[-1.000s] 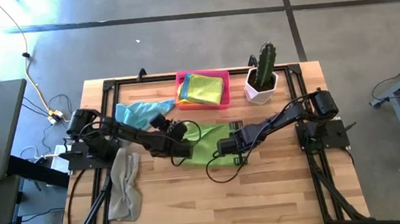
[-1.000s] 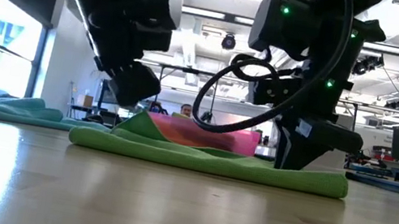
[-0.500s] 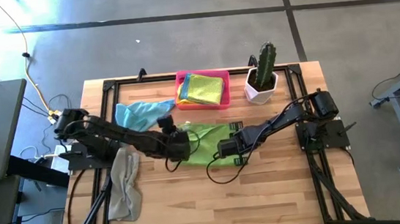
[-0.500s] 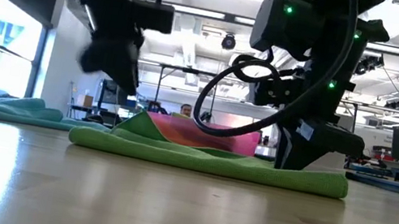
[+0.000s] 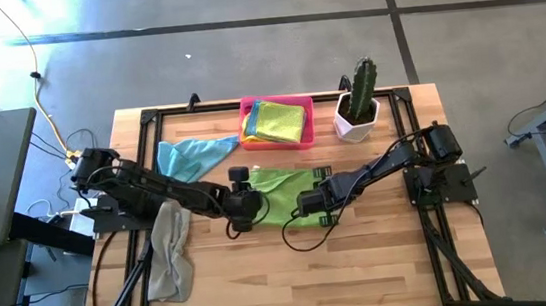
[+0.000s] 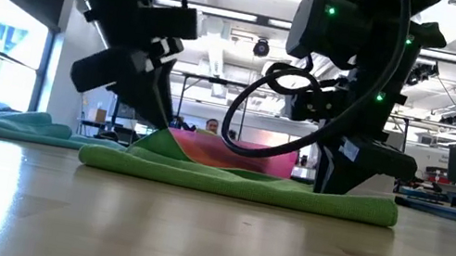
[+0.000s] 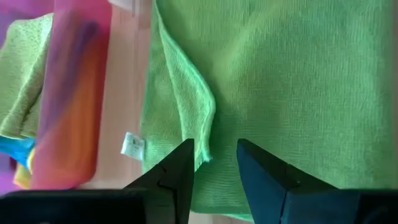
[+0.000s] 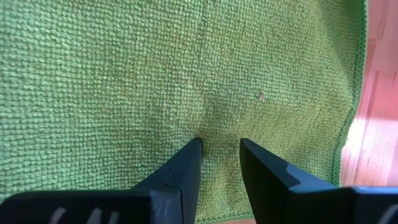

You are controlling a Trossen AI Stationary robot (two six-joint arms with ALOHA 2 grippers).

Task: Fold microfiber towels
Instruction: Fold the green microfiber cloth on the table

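While the lime green towel (image 5: 282, 194) lies spread flat at the middle of the counter (image 5: 364, 265), just in front of the pink tray (image 5: 246, 108), the right end effector (image 8: 219, 148) presses down on its right part, fingers slightly apart with nothing pinched between them. Over at the towel's left edge, the left end effector (image 7: 214, 155) hovers beside a raised fold, its fingers narrowly parted and gripping nothing.

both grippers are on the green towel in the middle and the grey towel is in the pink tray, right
Not quite. In the high view the grey towel lies on the table near the left arm, not in the pink tray. Only the right gripper is on the green towel; the left gripper hovers above it.
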